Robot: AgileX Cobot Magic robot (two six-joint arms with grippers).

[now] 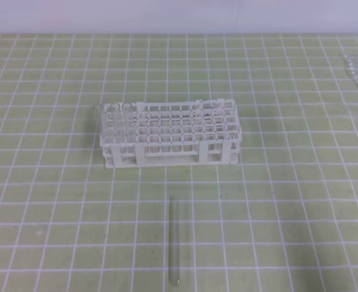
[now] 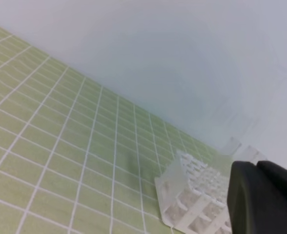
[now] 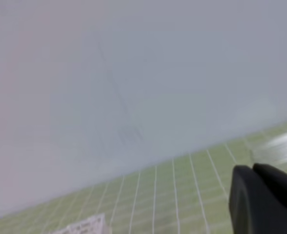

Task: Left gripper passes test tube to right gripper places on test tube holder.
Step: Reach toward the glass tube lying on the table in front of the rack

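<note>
One slender clear test tube (image 1: 173, 240)

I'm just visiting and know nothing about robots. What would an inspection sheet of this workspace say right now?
Surface: green mat with a white grid, flat.
Job's things: white test tube holder standing mid-mat; clear test tube lying flat in front of it, apart from it, untouched.
Clutter: a few clear glass pieces at the far right edge, too small to identify.
Grippers: left gripper and right gripper both shut, empty, raised off the mat.
Cables: nothing seen.
Surroundings: plain pale wall behind the mat.
</note>
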